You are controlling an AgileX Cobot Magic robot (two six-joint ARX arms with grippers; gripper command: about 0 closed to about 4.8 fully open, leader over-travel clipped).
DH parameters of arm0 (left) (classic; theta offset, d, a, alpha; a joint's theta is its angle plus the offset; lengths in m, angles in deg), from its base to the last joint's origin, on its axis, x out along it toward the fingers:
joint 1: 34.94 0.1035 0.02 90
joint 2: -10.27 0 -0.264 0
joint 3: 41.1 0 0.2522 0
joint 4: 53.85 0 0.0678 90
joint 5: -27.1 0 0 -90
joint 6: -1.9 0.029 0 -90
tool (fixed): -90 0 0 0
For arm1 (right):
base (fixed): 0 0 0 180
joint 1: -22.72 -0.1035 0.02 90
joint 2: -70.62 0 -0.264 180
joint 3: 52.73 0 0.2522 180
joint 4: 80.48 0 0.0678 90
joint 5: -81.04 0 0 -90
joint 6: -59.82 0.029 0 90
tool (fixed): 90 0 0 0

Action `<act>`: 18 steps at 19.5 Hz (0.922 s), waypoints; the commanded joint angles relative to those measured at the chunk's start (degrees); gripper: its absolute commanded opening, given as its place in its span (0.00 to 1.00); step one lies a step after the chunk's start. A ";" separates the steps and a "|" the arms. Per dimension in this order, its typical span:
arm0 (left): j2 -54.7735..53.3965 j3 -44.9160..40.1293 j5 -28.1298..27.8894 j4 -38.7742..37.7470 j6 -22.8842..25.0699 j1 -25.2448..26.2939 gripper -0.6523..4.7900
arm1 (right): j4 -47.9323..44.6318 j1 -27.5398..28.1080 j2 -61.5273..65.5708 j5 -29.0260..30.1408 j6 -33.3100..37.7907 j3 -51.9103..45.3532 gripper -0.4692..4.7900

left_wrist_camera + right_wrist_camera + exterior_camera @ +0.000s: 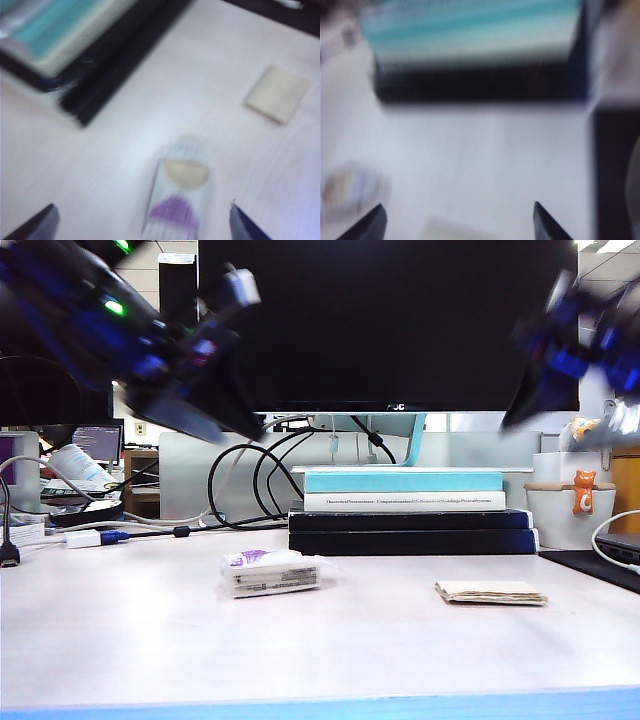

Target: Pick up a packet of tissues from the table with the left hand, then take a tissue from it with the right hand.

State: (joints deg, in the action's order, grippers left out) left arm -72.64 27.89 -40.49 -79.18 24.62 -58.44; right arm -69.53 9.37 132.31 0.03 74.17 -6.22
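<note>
The packet of tissues [271, 572] lies on the white table [380, 640], left of centre, purple top showing; it is also seen from above [179, 197], with a cream sheet peeking from its opening. A folded cream tissue [490, 591] lies flat to its right, apart from the packet [277, 93]. My left gripper [215, 415] hangs high at the upper left, well above the packet, and is open [142, 220] with nothing between its fingers. My right gripper [530, 405] is raised at the upper right, blurred, open [457, 220] and empty, above the tissue [452, 231].
A stack of books [410, 512] lies behind the packet, under a dark monitor [385, 320]. Cables [250, 480] trail at the back left. A white pot with an orange figure [575, 505] stands at the right, beside a dark pad [600, 565].
</note>
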 commanded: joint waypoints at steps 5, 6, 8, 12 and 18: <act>17.11 -11.82 6.82 6.16 -2.69 17.16 1.00 | -8.00 -0.07 -19.34 -11.56 -6.08 -6.78 0.78; 20.04 -13.73 7.87 7.43 -4.33 21.70 1.00 | -10.82 -0.07 -22.51 -13.68 -6.03 -9.62 0.72; 23.82 -16.57 11.41 9.86 -8.04 27.21 1.00 | -15.58 -0.07 -26.60 -14.71 -5.51 -14.23 0.62; 33.81 -25.88 7.15 14.16 -12.98 32.22 1.00 | -21.03 -0.09 -33.70 -17.25 -2.12 -23.69 0.60; 57.68 -39.76 -11.91 17.64 -14.73 24.30 0.93 | -24.68 -0.09 -36.94 -17.03 -3.96 -28.37 0.52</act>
State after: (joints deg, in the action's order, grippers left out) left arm -17.30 -10.76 -48.84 -61.92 10.37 -33.31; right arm -93.20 9.35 95.94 -16.91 71.96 -34.13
